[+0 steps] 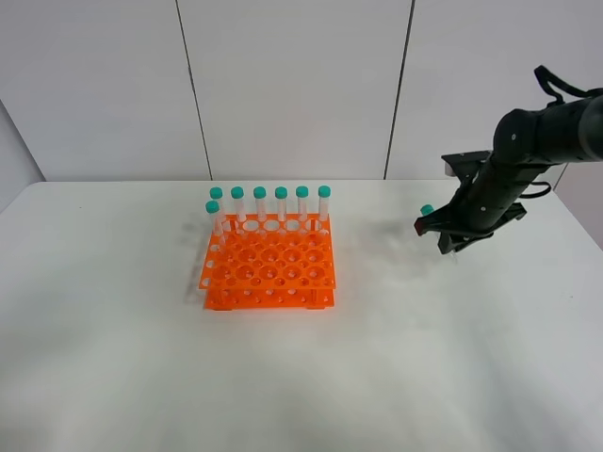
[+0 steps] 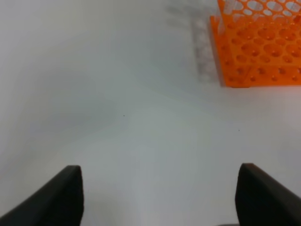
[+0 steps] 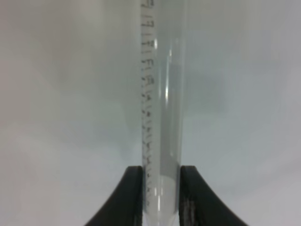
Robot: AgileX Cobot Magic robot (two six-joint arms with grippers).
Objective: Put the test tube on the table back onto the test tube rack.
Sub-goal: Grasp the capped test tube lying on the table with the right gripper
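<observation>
One tube [image 3: 162, 94], pinched near its tip by the right gripper [image 3: 161, 195] — may pivot, missing its rack [image 1: 268, 268] hole; left gripper [image 2: 160, 197] spread.

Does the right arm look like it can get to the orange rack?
Probably yes: the right gripper, shut on the test tube, hangs right of the rack, nothing stands on the table between them, and most holes look free.

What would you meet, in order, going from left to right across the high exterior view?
Orange test tube rack → teal cap of the held test tube → black right arm.
</observation>
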